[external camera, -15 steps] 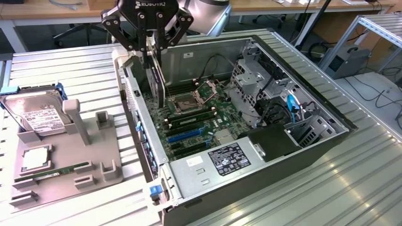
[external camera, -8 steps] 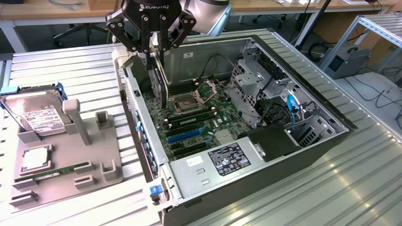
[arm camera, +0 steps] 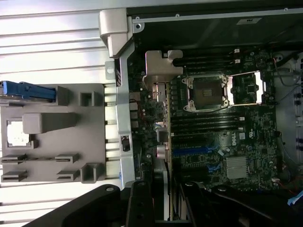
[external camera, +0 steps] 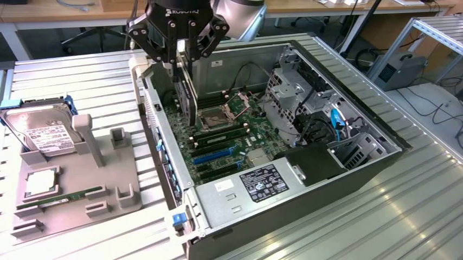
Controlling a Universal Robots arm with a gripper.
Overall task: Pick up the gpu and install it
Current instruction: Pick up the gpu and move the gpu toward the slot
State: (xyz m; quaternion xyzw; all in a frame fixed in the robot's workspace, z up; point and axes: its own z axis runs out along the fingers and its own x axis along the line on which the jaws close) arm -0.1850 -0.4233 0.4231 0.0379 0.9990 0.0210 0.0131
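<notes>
The gripper (external camera: 182,60) body carries the white brand name ROBOTIQ. On the motherboard (arm camera: 222,142), white DELL lettering stands just beside the blue slots. The white label on the hard drive (external camera: 43,135) and the black one on the power supply (external camera: 217,197) bear print too small to read.

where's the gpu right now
The gpu hangs on edge in the gripper, over the motherboard, near the case wall on the exterior view's left.

- You see one gpu (external camera: 190,97) in one gripper (external camera: 181,64).
- One computer case (external camera: 361,179) below it.
- One hard drive (external camera: 43,132), one memory stick (external camera: 62,199), one processor (external camera: 40,182) off to its side.
</notes>
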